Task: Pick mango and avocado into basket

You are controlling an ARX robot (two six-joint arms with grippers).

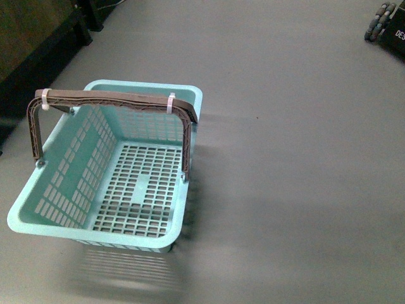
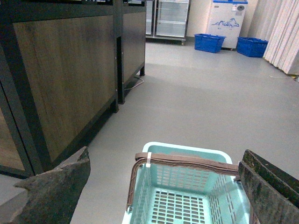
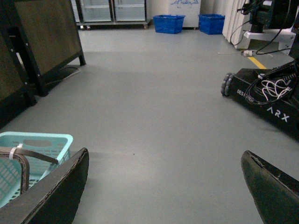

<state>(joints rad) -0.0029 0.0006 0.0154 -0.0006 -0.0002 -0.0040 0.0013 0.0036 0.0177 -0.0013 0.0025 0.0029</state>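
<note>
- Basket (image 1: pixel 76 230): we log it left of centre on the floor, nothing inside.
- Left gripper (image 2: pixel 165 151): jaws spread wide, empty, short of the basket.
- Right gripper (image 3: pixel 164 153): also spread wide, empty.
- Mango, avocado: not in sight. We judge that no pick has begun, so the next move is to find the fruit.

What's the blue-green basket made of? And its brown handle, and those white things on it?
The basket looks like molded plastic: smooth, slightly shiny teal with neat, even slots. The handle seems to be brown plastic too, ribbed and dull, though it's hard to be sure. The white zip ties look like thin plastic straps.
</note>
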